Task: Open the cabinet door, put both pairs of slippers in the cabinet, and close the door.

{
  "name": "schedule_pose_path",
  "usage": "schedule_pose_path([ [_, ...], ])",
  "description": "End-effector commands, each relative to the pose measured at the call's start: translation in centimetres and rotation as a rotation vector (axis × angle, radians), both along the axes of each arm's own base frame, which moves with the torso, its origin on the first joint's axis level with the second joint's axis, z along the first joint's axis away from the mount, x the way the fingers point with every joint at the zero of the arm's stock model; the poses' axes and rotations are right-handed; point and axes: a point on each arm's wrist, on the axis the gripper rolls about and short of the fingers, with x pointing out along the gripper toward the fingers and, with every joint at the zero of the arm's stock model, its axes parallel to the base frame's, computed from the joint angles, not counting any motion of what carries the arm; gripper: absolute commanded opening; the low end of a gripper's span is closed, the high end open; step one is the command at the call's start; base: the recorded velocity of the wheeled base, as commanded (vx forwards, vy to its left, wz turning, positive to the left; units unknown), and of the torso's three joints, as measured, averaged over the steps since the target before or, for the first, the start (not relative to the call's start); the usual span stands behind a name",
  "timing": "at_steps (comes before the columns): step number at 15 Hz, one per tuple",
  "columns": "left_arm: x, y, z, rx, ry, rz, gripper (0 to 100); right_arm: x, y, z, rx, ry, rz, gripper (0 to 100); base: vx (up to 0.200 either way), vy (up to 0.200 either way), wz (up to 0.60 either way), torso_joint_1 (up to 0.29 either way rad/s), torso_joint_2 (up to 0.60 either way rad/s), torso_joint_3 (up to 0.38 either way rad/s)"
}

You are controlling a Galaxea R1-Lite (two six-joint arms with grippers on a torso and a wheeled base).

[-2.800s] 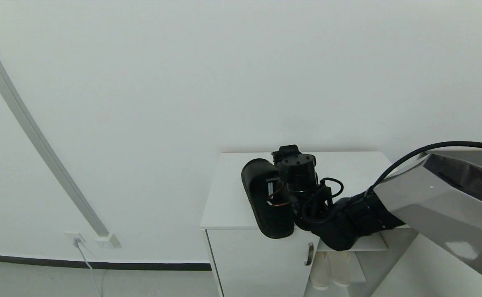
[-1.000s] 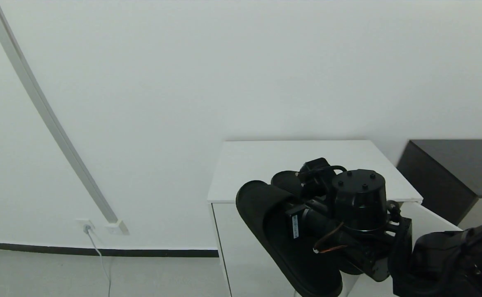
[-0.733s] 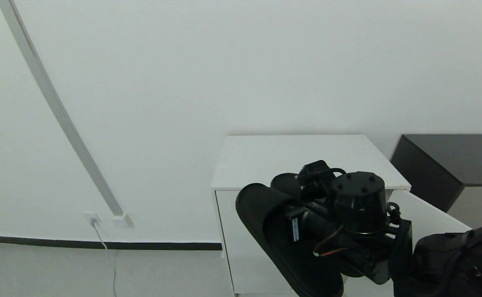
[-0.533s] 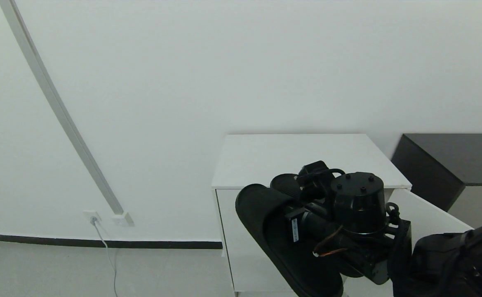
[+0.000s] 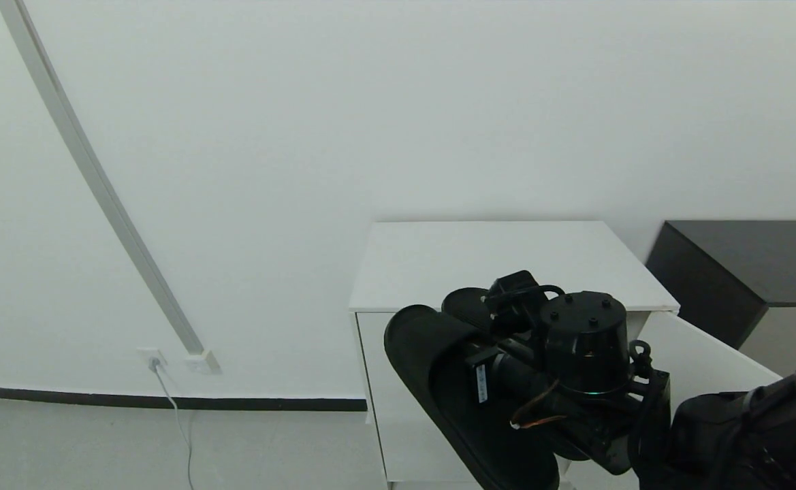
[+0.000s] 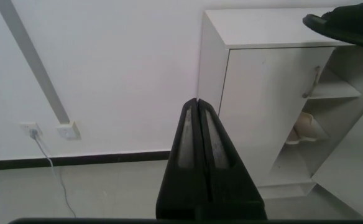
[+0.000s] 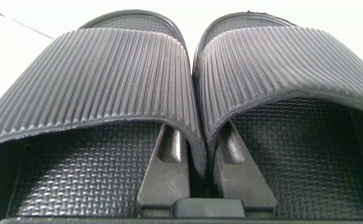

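My right gripper (image 7: 197,152) is shut on a pair of black ribbed slippers (image 5: 438,367), its fingers (image 7: 166,162) tucked under the two straps and pinching them together. The pair hangs in front of the white cabinet (image 5: 493,258), just below its top edge. The cabinet's right door (image 5: 707,357) stands open and the left door (image 6: 265,118) with the handle is closed. A cream pair of slippers (image 6: 309,127) rests on a shelf inside. My left gripper (image 6: 197,143) is shut and empty, to the left of the cabinet above the floor.
A dark piece of furniture (image 5: 745,265) stands right of the cabinet. A grey cable duct (image 5: 91,177) slants down the white wall to a socket (image 5: 151,358) with a cord. The floor left of the cabinet is bare.
The head view has shifted. The right gripper has carried the black slippers off the cabinet top to in front of it, and sank slightly down and left in the last half second.
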Motion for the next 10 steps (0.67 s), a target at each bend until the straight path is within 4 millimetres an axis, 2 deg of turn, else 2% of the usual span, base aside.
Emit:
schedule_pose_path([
  [1,-0.01,0.00,0.02,0.000,-0.001,0.000,0,0.00,0.15,-0.13,-0.002,0.002,0.002,0,0.000,0.000,0.00,0.000,0.00,0.000],
  [5,-0.01,0.00,0.02,0.000,-0.001,0.000,0,-0.10,0.27,0.03,0.012,-0.010,0.007,0,0.000,0.000,0.00,0.000,0.00,0.000],
  [10,0.01,0.01,-0.02,0.003,0.000,0.006,0,-0.39,0.53,-0.09,0.011,-0.012,0.010,0,0.000,-0.200,0.00,0.002,0.00,0.000],
])
